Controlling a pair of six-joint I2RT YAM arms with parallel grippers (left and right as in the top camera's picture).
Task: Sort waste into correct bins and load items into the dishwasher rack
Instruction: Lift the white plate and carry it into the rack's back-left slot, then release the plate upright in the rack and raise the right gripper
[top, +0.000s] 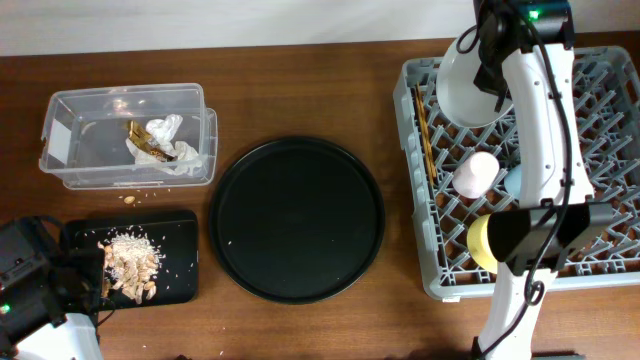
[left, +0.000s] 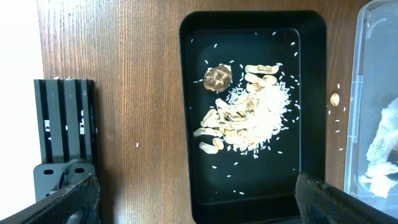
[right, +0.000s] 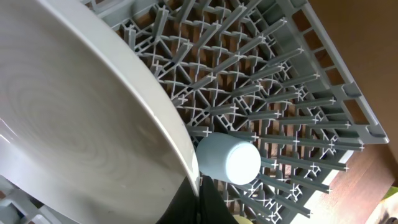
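Right end effector (top: 493, 75) was clamped shut on the rim of the round pale-grey plate (top: 462, 88). The plate was held tilted above the far left corner of the dishwasher rack (top: 620, 100). Whether its lower edge touched the pegs could not be determined. Directly beyond the plate's edge, the light-blue cup (right: 229, 158) stood upside down on the grid. The pink cup (top: 477, 173) lay just beside it, and the yellow bowl (top: 480, 243) sat nearer the front edge. The chopsticks (top: 424, 130) lay along the rack's left side.

Left end effector (left: 196, 196) was spread fully wide and gripped nothing. Its 2 fingers (left: 74, 199) stood either side of the near end of the small black tray (left: 249, 37), above it. Food scraps (left: 245, 115) were heaped in the middle of that tray, with loose grains scattered around them. 1 stray scrap (left: 334, 98) lay on the worktop (top: 300, 90) between the tray and the clear tub (top: 60, 100). The tub held the crumpled tissue (top: 165, 130) and the gold-brown wrapper (top: 148, 148), touching each other. The large round black tray (top: 297, 220) sat between the bins and the rack.
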